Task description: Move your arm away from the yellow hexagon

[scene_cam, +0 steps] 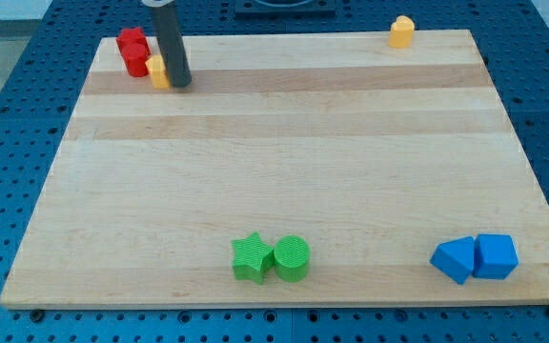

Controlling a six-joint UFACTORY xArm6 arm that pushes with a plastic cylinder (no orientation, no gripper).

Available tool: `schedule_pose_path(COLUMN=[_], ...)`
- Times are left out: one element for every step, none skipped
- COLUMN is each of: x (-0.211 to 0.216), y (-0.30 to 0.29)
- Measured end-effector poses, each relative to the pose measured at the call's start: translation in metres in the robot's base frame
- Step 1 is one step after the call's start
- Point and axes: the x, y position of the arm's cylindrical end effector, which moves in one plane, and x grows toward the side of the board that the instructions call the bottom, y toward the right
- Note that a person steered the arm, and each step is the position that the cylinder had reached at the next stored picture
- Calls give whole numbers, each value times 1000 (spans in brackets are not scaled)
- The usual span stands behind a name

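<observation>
The yellow hexagon (158,70) is seen at the frame's upper left, touching the red cylinder (133,50) on one side and my tip (179,84) on the other. No gripper is fitted, so no open or closed state applies. If the rod were withdrawn leftward, the hexagon would likely be dragged along. No containers are present.

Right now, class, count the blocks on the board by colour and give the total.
Red: 2, the red block and the red cylinder
Yellow: 2, the yellow block beside my tip and the yellow block
Green: 2, the green star and the green cylinder
Blue: 2, the blue triangular block and the blue cube
Total: 8
</observation>
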Motion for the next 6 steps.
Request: schedule_pose_path(x=[0,4,15,21,20,-1], y=[-7,23,114,209,306,395])
